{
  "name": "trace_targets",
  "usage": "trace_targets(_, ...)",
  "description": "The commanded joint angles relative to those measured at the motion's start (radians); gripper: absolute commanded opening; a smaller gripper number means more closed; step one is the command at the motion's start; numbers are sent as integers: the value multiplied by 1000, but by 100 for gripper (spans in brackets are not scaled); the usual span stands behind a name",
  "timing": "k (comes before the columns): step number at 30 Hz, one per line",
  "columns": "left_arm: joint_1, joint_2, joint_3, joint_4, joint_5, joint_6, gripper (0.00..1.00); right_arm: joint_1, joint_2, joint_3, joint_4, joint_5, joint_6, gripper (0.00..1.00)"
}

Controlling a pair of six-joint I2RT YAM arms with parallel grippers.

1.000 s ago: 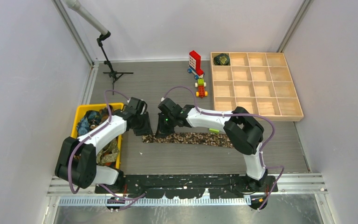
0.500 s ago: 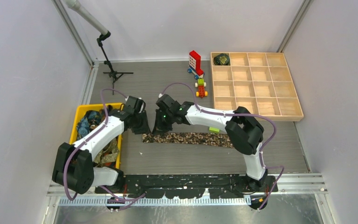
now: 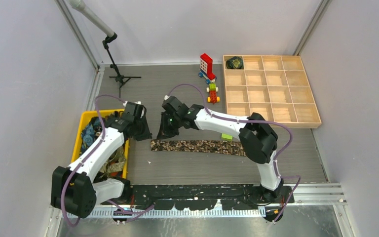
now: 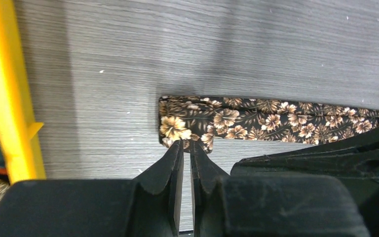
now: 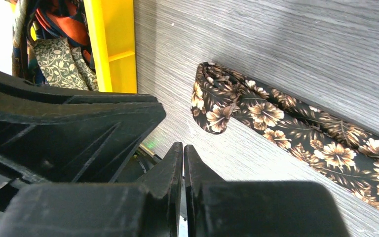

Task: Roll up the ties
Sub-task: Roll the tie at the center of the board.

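Observation:
A brown floral tie (image 3: 197, 146) lies flat along the table, its left end folded over into a small loop (image 5: 212, 106). My left gripper (image 3: 142, 133) hovers just left of that end. Its jaws (image 4: 186, 143) are shut with only a sliver between them, and its tips sit at the tie's (image 4: 276, 121) near edge with nothing gripped. My right gripper (image 3: 164, 132) stands just behind the folded end, shut and empty (image 5: 183, 146). More ties (image 3: 96, 129) are heaped in the yellow bin (image 3: 85, 118). One rolled tie (image 3: 235, 62) sits in the wooden tray's far left compartment.
The wooden compartment tray (image 3: 276, 124) is at the back right. Toy bricks (image 3: 207, 66) and a smaller toy (image 3: 212, 93) stand left of it. A green block (image 3: 226, 137) lies by the tie. A microphone stand (image 3: 118, 76) is at the back left.
Both grippers have risen a little near the tie's left end. The left jaws have closed from partly open. The tie stays on the table.

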Motion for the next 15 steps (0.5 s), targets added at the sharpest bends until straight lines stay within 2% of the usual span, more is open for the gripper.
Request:
trace_targets(1, 51, -51, -8, -71, -53, 14, 13, 15, 30, 73, -11, -23, -13, 11)
trace_targets(15, 84, -130, -71, -70, -62, -11, 14, 20, 151, 152, -33, -32, -12, 13)
